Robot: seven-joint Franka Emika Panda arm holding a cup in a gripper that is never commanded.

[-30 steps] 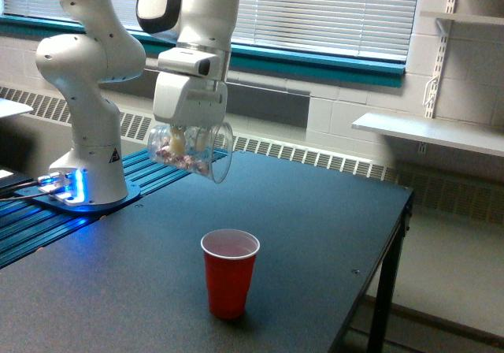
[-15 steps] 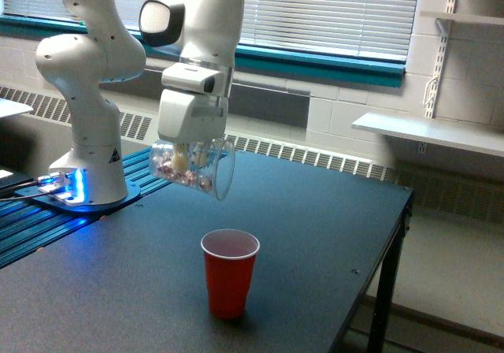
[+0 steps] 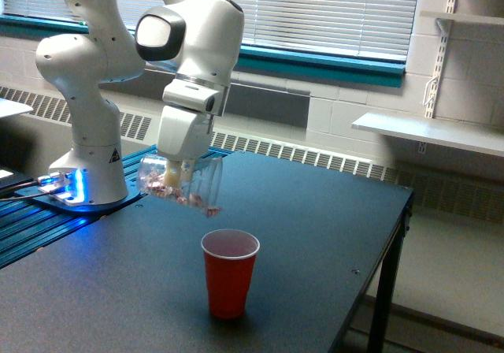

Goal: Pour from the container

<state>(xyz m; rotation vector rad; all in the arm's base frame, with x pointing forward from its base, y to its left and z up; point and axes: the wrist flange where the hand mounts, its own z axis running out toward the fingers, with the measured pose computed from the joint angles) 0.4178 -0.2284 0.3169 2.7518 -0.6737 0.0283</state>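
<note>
Your gripper (image 3: 182,173) fingers clamp the clear cup (image 3: 179,183), tipped mouth-down, pinkish pieces at its rim above the red cup (image 3: 229,273).

A robotics lab set up in an institutional room

A white robot arm (image 3: 94,77) stood bolted beside a dark table (image 3: 315,211); behind the table ran painted block walls, window blinds (image 3: 331,10), a baseboard heater (image 3: 315,157) and wall-mounted shelves (image 3: 429,132).
</note>
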